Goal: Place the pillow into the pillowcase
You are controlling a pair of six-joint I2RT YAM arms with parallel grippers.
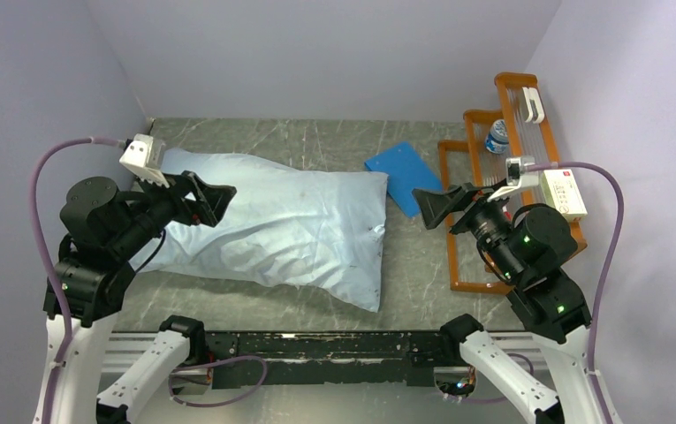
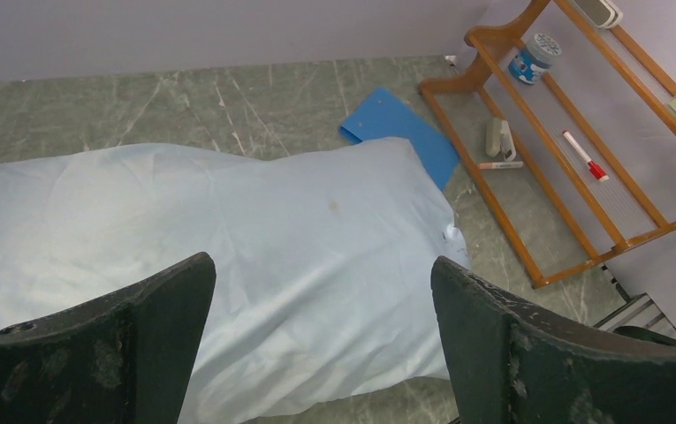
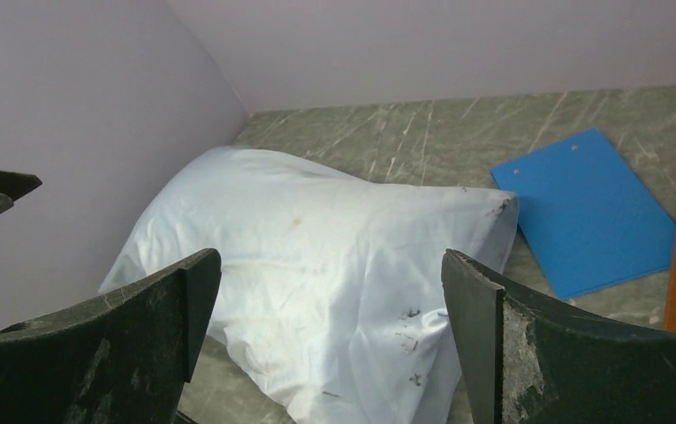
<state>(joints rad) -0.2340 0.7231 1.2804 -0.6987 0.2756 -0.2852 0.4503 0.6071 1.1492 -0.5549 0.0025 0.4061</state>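
— Pincers first: the left pincer [image 1: 219, 203]?
— Spread wide, empty; the pillowcase [image 1: 290, 225] lies plump on the bench [image 1: 316, 141] right beneath and ahead of it.
— And the right pincer [image 1: 424, 210]?
— Also agape, holding nothing, the pillowcase's end just ahead, a blue clipboard [image 1: 402, 172] to its right.
— The pillow?
— Inside the pillowcase.

Overhead camera from behind; wrist cameras high, inward, both on the pillowcase [image 1: 281, 225].

Grey marbled table [image 1: 316, 141] under plump pillowcase [image 1: 290, 225], blue clipboard [image 1: 402, 175], wooden rack [image 1: 451, 256].
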